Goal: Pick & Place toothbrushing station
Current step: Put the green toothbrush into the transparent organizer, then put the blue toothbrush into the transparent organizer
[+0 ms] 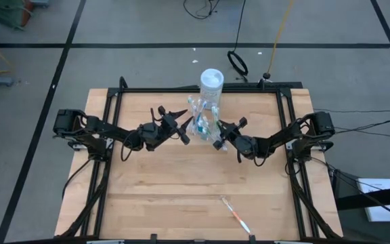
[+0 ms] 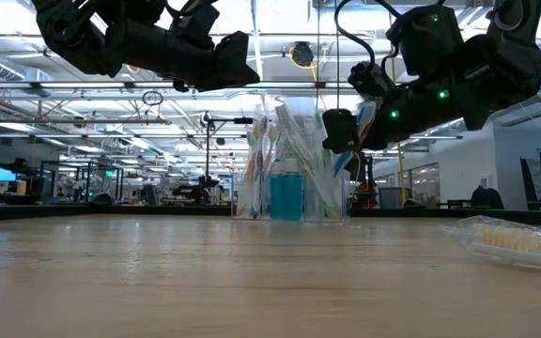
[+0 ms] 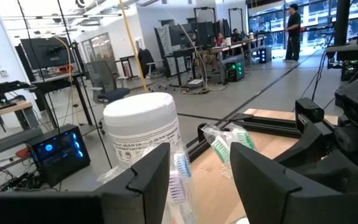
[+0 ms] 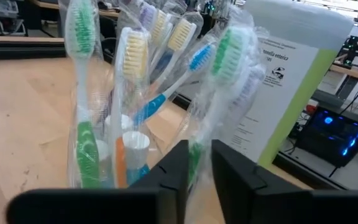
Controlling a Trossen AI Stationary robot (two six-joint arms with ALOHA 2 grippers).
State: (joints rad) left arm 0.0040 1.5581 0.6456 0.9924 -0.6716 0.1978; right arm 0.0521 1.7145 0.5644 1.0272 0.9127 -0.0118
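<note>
Holder [image 2: 289,178] base visible on desk [image 2: 252,272] in low view, container [image 3: 143,134] bottom cut off, near toothbrush [image 2: 507,239] blurred, right jaws' grip unclear

A large open robotics lab or workshop is shown. Rows of workbenches [image 3: 229,46] with monitors [image 3: 42,53], office chairs and floor cables are seen under exposed ceiling trusses [image 2: 280,89], and the wooden table [image 1: 181,190] is set on taped concrete floor.
</note>
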